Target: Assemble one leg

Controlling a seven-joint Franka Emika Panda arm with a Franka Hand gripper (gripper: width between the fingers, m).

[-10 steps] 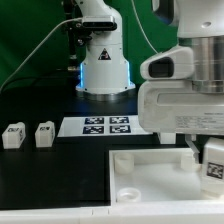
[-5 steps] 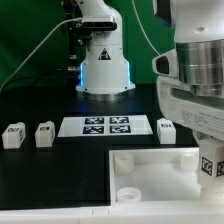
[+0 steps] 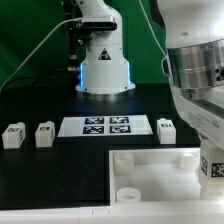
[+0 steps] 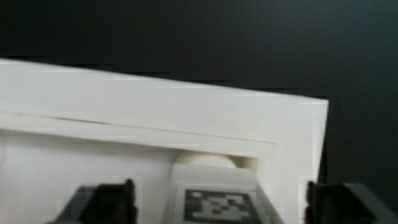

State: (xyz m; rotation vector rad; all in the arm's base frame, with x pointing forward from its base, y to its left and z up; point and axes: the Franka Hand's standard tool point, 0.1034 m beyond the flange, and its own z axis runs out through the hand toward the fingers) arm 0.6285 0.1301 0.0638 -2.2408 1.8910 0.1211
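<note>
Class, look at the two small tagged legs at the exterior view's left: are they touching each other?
Apart. The exterior view shows a strip of black table between the leftmost leg and the second leg.

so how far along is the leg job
Done: one leg stands at the white panel's corner. In hand: the gripper straddles it, jaws open with gaps either side. Left: probably tightening, since full seating isn't visible; three spare legs sit apart on the table.
</note>
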